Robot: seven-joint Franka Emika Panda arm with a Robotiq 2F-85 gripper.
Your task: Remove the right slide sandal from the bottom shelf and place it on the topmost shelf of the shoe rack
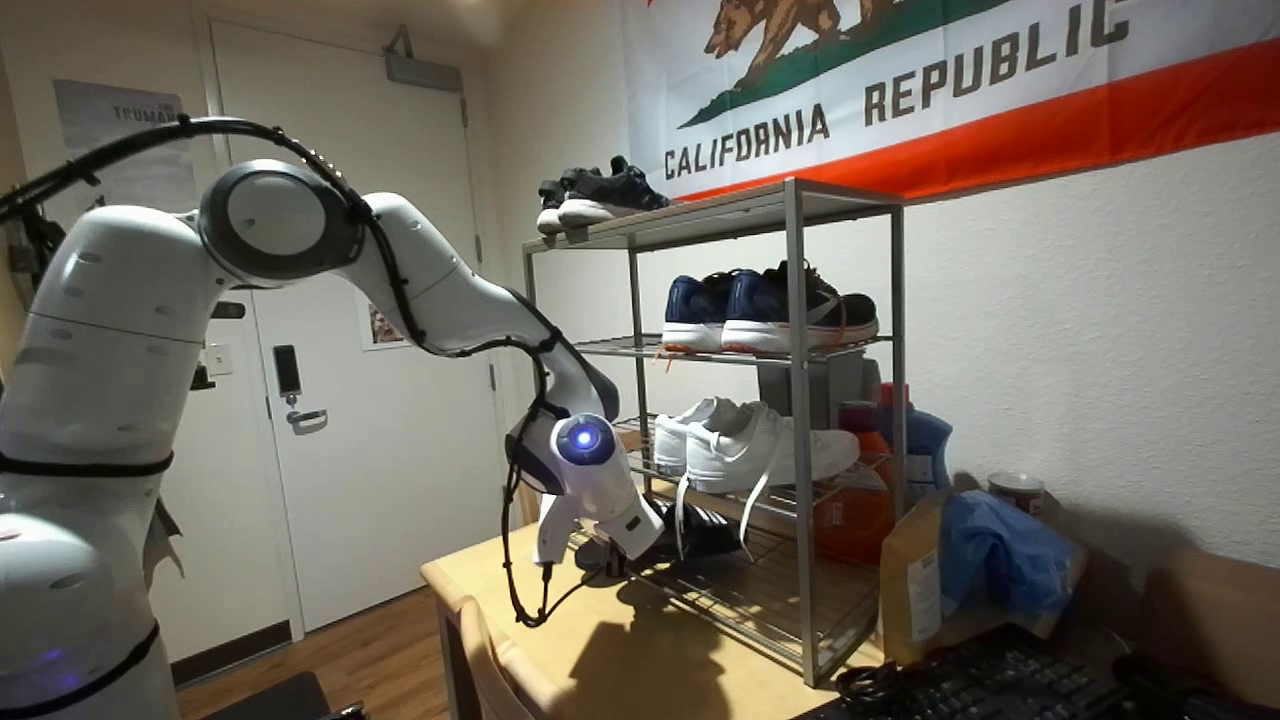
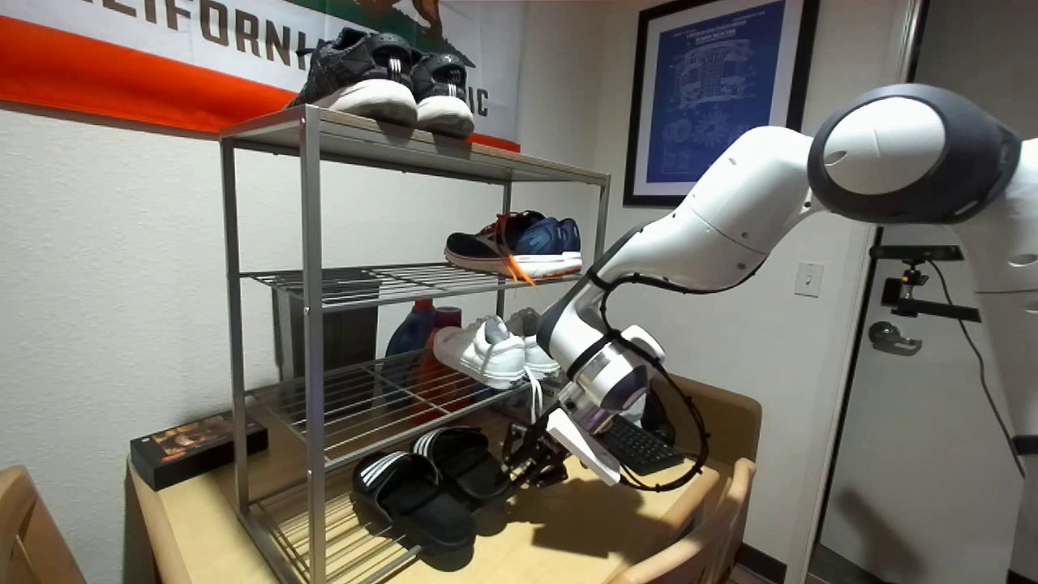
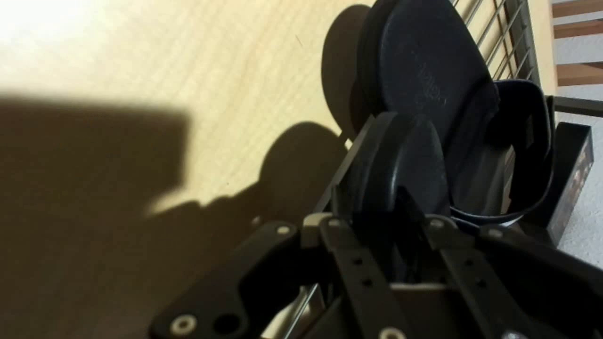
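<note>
in an exterior view, black sneakers (image 1: 610,190) stand at the topmost shelf's (image 1: 740,208) far end; aim for its near end. in an exterior view, the right slide sandal (image 2: 477,470) is at the bottom shelf (image 2: 269,545); draw it out before lifting. in the wrist view, the hand (image 3: 372,202) seems clamped on the sandal's heel.

- Exterior views: set back at opposite ends of the shoe rack (image 1: 799,420), sharing it and the arm (image 2: 714,219).
- In an exterior view: facing the white door (image 1: 380,440).
- In an exterior view: facing the framed print (image 2: 714,105).
- Wrist view: close, downward past the gripper (image 3: 374,207) onto the table (image 3: 235,61).
</note>
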